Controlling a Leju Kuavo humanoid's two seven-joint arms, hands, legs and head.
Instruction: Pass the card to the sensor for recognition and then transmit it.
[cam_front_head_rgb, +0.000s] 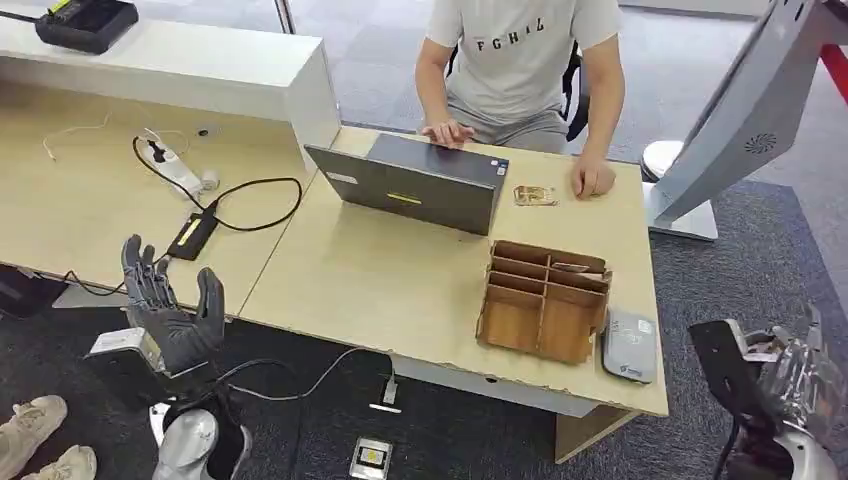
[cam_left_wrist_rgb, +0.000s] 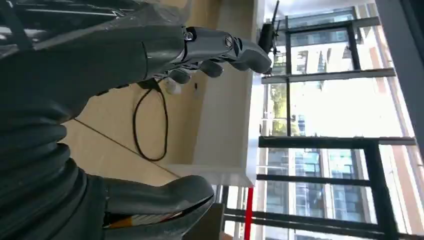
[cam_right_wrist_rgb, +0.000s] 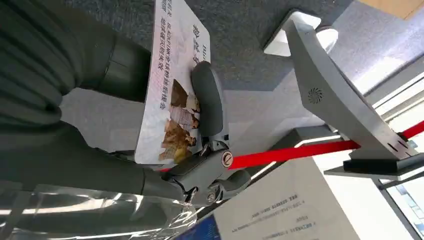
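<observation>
A white printed card (cam_right_wrist_rgb: 175, 85) with a picture on it is pinched between the thumb and fingers of my right hand (cam_right_wrist_rgb: 205, 125), out past the table's right end. In the head view that right hand (cam_front_head_rgb: 790, 375) is low at the right edge, with a bit of the card (cam_front_head_rgb: 762, 350) showing. A grey card reader (cam_front_head_rgb: 630, 345) lies flat on the wooden table (cam_front_head_rgb: 380, 280) next to the wooden organiser (cam_front_head_rgb: 545, 300). My left hand (cam_front_head_rgb: 170, 310) is raised, its fingers spread and nothing in it, in front of the table's left part; the left wrist view shows the left hand (cam_left_wrist_rgb: 165, 115) the same way.
A person sits across the table behind a grey laptop (cam_front_head_rgb: 415, 185), one hand near a small gold card (cam_front_head_rgb: 535, 196). A grey kiosk stand (cam_front_head_rgb: 740, 120) rises at the right. Cables and a power strip (cam_front_head_rgb: 175, 170) lie on the left table. Someone's shoes (cam_front_head_rgb: 40, 440) are at the lower left.
</observation>
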